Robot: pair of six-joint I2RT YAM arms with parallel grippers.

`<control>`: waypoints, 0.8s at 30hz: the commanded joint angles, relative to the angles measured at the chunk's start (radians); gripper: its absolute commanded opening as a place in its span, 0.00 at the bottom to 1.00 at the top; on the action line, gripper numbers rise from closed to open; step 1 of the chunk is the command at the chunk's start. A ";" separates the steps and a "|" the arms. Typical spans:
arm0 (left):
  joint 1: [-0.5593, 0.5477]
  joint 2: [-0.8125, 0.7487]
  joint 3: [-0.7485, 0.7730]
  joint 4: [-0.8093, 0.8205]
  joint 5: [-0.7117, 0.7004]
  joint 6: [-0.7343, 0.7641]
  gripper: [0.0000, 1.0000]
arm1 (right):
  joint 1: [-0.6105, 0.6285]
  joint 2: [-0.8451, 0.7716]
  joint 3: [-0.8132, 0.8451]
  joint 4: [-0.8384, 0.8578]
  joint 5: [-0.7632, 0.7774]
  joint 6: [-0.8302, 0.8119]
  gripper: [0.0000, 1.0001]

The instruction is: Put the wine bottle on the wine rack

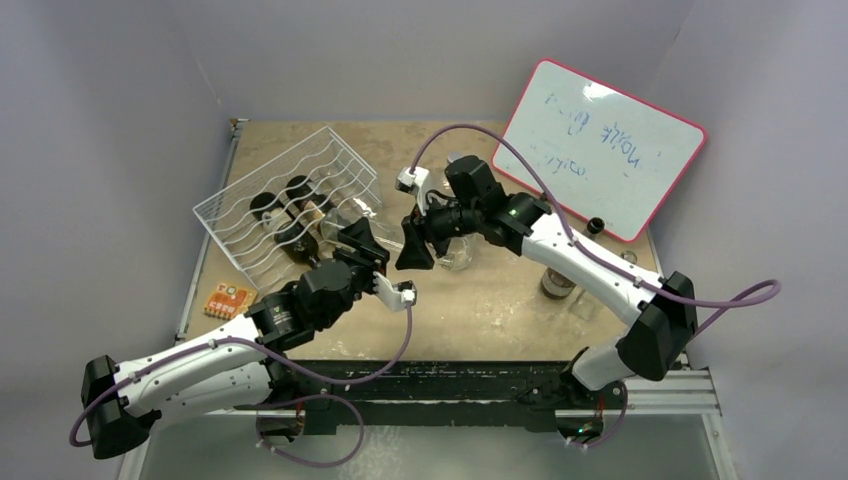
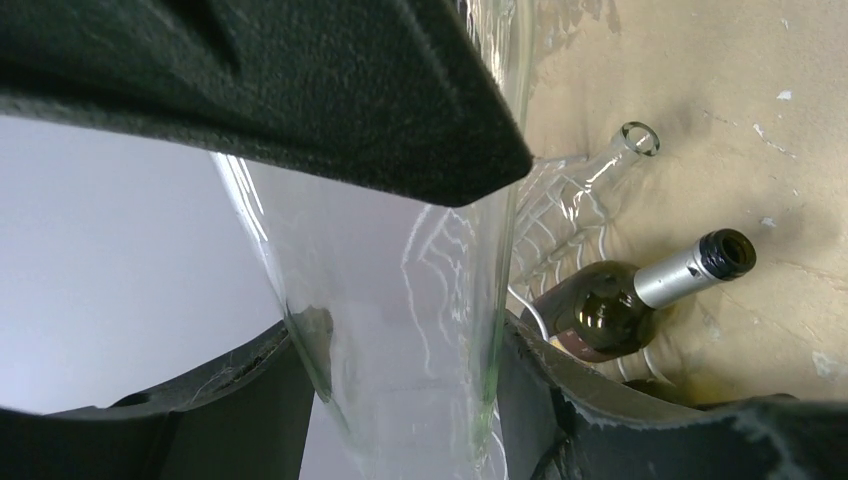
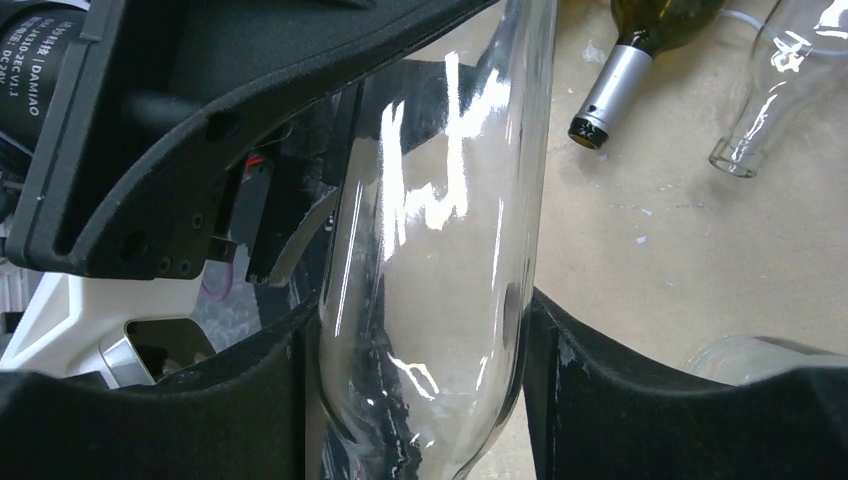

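Glass wine bottle [image 3: 430, 300]: clear, held over mid desk [image 1: 500, 315], just right of the wine rack [image 1: 240, 225]
Left hand [image 1: 362, 243]: arm stretched forward, clamped on it
Right hand [image 1: 415, 247]: arm bent inward, fingers flanking it, can't tell if gripping

From the table's middle, you have the wine rack [image 1: 335, 165] at ten o'clock, with bottles [image 1: 268, 205] lying in its grooves. The clear wine bottle [image 3: 440, 280] is at the centre. The whiteboard [image 1: 600, 150] stands at two o'clock, a glass container [image 1: 558, 283] at four, and a card [image 1: 228, 300] at eight.
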State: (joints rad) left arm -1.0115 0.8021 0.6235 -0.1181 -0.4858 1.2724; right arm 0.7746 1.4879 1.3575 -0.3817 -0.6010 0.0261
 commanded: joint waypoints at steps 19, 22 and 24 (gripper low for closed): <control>-0.007 0.000 0.074 -0.044 -0.054 -0.185 0.73 | 0.011 -0.067 -0.005 0.099 0.175 0.088 0.00; -0.007 -0.007 0.096 -0.076 -0.050 -0.223 0.76 | 0.011 -0.079 -0.014 0.105 0.188 0.094 0.00; -0.007 -0.022 0.123 -0.096 -0.034 -0.277 0.78 | 0.011 -0.084 -0.023 0.111 0.192 0.098 0.00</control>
State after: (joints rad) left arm -1.0149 0.8124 0.6640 -0.1932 -0.5255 1.1080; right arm 0.7853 1.4815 1.3273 -0.3695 -0.4244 0.1055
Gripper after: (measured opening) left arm 0.762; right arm 0.612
